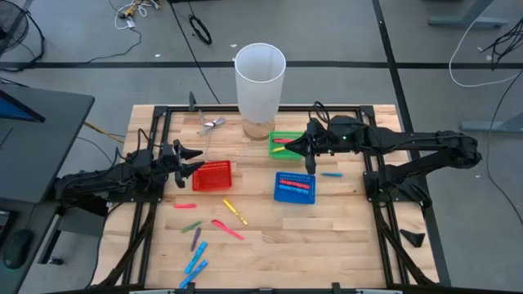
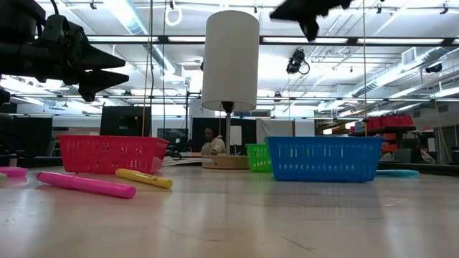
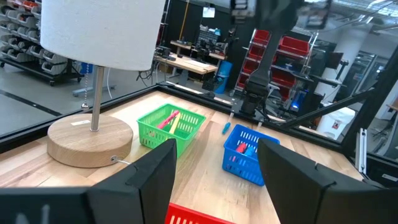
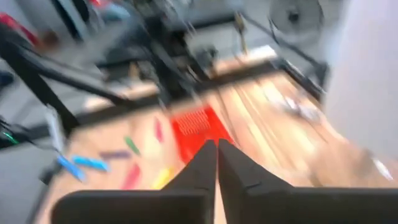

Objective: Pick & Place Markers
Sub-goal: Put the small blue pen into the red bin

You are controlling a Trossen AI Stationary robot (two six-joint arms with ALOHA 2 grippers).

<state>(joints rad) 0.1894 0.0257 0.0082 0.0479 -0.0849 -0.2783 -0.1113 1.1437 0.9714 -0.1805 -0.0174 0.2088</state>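
**Right arm over green basket, loose markers still waiting at the front**

From above, I see my right gripper (image 1: 309,163) hanging over the right end of the square green mesh basket (image 1: 283,145), near the square blue mesh basket (image 1: 294,187). Both baskets already hold markers, so I judge that arm is between drops. My left gripper (image 1: 189,162) waits just beside the square red mesh basket (image 1: 212,175), fingers spread, handy for the unsorted thin pen-like markers (image 1: 227,229) scattered on the slatted wooden worktop (image 1: 327,237) nearer the front edge: pink, yellow, green, purple, light blue. One light blue marker (image 1: 331,174) lies alone beside the blue basket.

At table height, what the overhead cannot give is clearance: both arms ride well above the basket rims, and a pink marker (image 2: 86,185) and a yellow marker (image 2: 143,178) lie flat in the foreground.

My left wrist camera looks into the green and blue baskets from the side, past the tall white cylinder on its round wooden base (image 3: 91,138), and shows pink and yellow sticks leaning inside the green one.

My right wrist camera settles the grip: its fingers (image 4: 202,165) are pressed together with nothing between them.
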